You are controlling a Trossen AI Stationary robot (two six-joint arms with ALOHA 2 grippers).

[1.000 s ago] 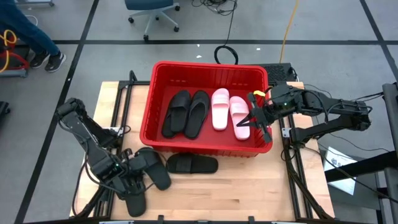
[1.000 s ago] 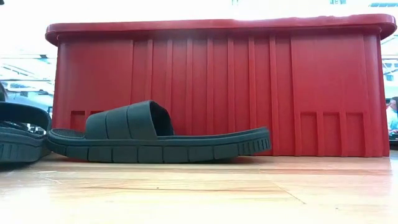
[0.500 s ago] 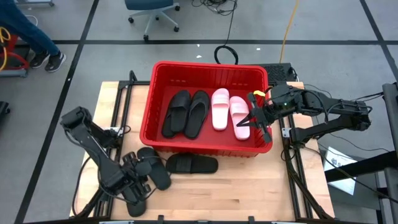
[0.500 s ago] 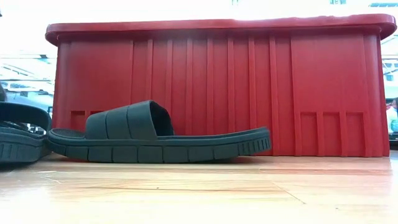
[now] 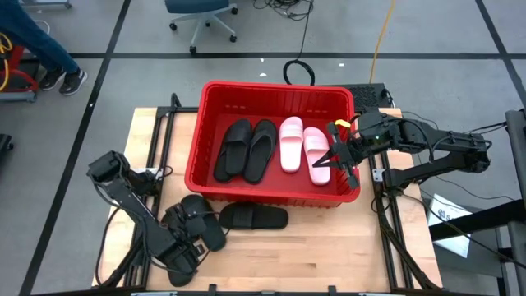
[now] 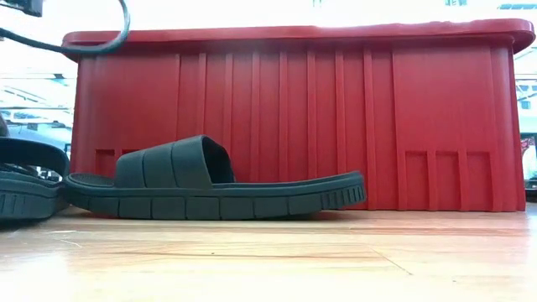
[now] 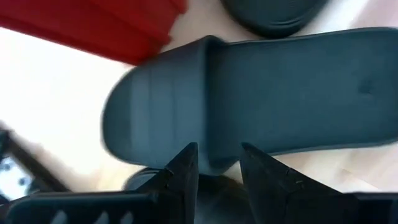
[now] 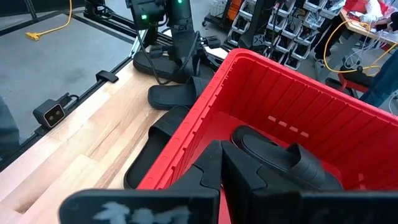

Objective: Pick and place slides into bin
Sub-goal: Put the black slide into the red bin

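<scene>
Left gripper (image 7: 214, 167) sat low over a black slide (image 7: 261, 93) near the bin (image 5: 197, 177), fingers apart astride its edge. I judged I should seat deeper, then clamp. Right gripper (image 5: 339, 160), closed, hung over the bin's right side.

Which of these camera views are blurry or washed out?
Left wrist view: black slide soft and close, table blown out white. Low view: bright backlight above the red bin, floorboards nearest the camera blurred. High view: evenly lit, sharp.
</scene>
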